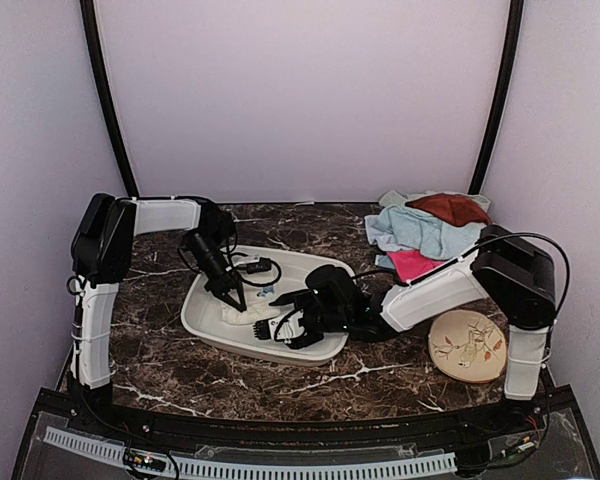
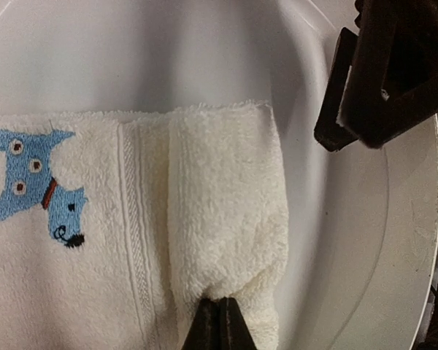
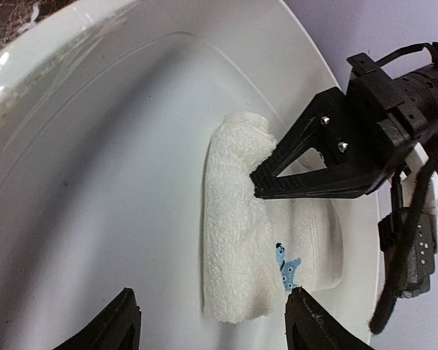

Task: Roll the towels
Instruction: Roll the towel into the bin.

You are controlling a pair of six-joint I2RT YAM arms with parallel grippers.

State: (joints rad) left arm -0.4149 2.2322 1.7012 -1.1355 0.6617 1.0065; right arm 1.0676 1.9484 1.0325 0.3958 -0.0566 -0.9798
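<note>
— The left gripper [image 2: 219,327], jaws together, bears down on the left side of the rolled end [image 2: 230,197] of the cream-white towel [image 2: 95,277]. Is it pinching cloth, or only pinning it?

— Can't tell from where I stand; no gap shows between the tips. The right gripper [image 3: 214,306] hangs over the same roll with its fingers spread wide and nothing between them.

— And the towel itself?

— It lies in the white basin [image 2: 350,240], one end turned over into a loose, fat roll, with the blue dog mark [image 2: 40,186] on the flat part beside it. (The other towels [image 1: 425,228] sit heaped at the far right corner of the table [image 1: 160,370], untouched.)

— So how should the roll go on?

— My guess: bring the open gripper down on the roll's other side so both sides turn together, or it may cone. Roll toward the dog in short, snug turns, since terry is likely to spring open if released. Mind the basin wall just beside the roll.
</note>
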